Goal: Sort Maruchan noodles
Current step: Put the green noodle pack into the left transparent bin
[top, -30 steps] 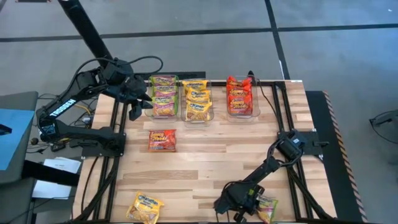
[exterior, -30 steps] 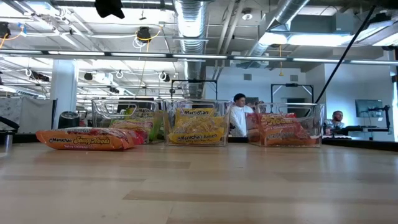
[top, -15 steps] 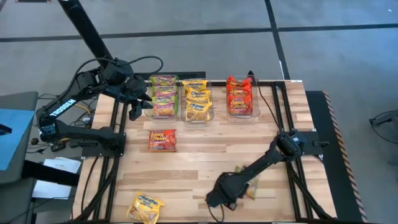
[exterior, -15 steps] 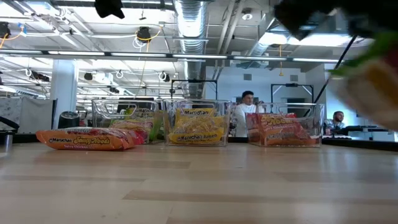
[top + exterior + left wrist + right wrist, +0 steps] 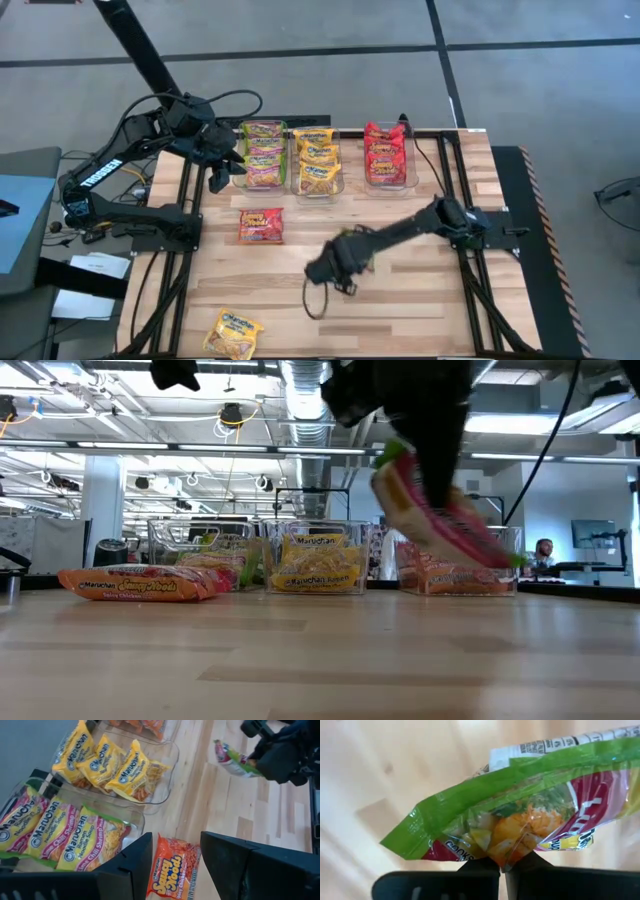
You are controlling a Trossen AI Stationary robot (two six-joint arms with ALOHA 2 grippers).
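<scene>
My right gripper (image 5: 328, 267) is over the middle of the table, shut on a green-and-pink Maruchan packet (image 5: 440, 510), which also shows in the right wrist view (image 5: 530, 805) and the left wrist view (image 5: 231, 760). My left gripper (image 5: 215, 172) is open and empty, hovering beside the left bin at the far left. A red-orange packet (image 5: 260, 225) and a yellow packet (image 5: 232, 333) lie flat on the table. Three clear bins at the far edge hold green-pink (image 5: 262, 152), yellow (image 5: 317, 160) and red-orange (image 5: 385, 155) packets. My right gripper pinches the packet between its two fingers at one edge (image 5: 511, 854), about midway along that edge. The packet is lifted clear of the table. It hangs tilted below the gripper (image 5: 400, 400), with its right end lower.
The right arm (image 5: 410, 228) stretches across the table from its base at the right edge. Bare wood lies between the loose packets and along the right side. A black frame rail runs along the table's left and right edges. People show in the room far behind the bins.
My right gripper has lifted the green-and-pink packet off the table's near right corner. It has carried the packet up and toward the left and far side, to the middle of the table. The packet now hangs clear and tilted.
</scene>
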